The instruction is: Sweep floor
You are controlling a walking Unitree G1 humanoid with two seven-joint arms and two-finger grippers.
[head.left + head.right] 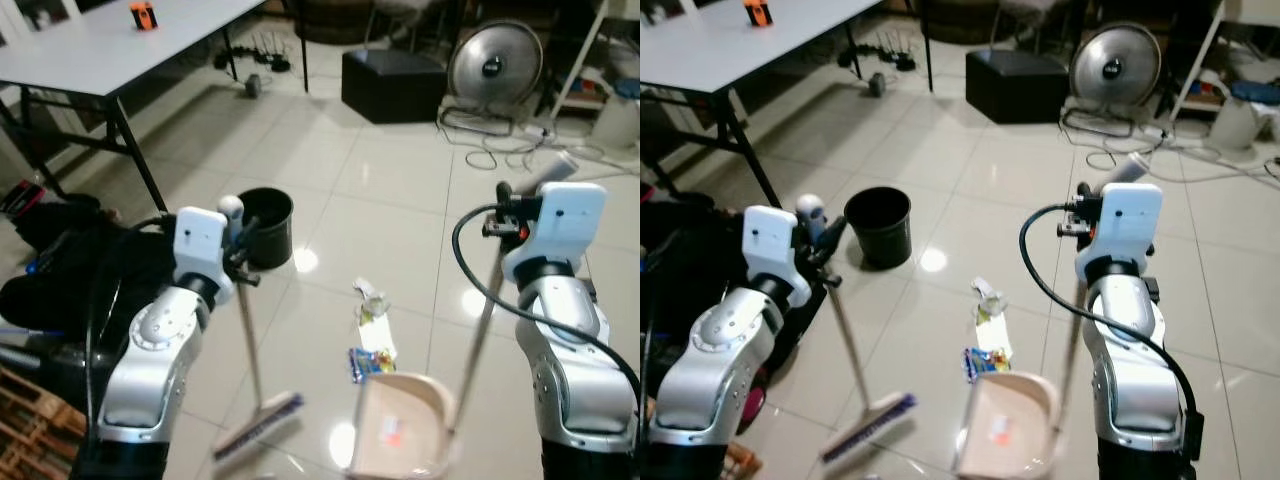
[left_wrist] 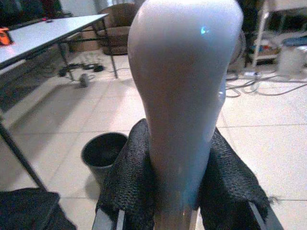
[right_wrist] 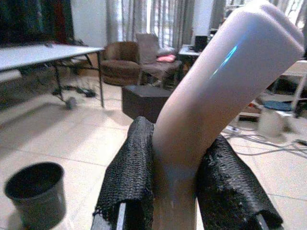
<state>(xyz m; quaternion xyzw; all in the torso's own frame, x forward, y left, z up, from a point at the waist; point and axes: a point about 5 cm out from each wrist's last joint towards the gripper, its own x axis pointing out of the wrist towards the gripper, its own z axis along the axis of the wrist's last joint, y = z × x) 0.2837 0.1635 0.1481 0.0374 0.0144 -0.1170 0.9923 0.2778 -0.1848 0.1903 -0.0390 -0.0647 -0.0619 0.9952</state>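
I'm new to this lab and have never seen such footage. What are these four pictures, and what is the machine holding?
A humanoid robot is sweeping. The two wide pictures come from its head, looking down at a tiled floor. The left gripper clasps a broom; the right gripper clasps the handle of a pink dustpan. The two close-ups are wrist cameras looking along each gripper's black fingers, closed on the handle tops. Wrappers lie before the dustpan, and a black bin stands beyond.
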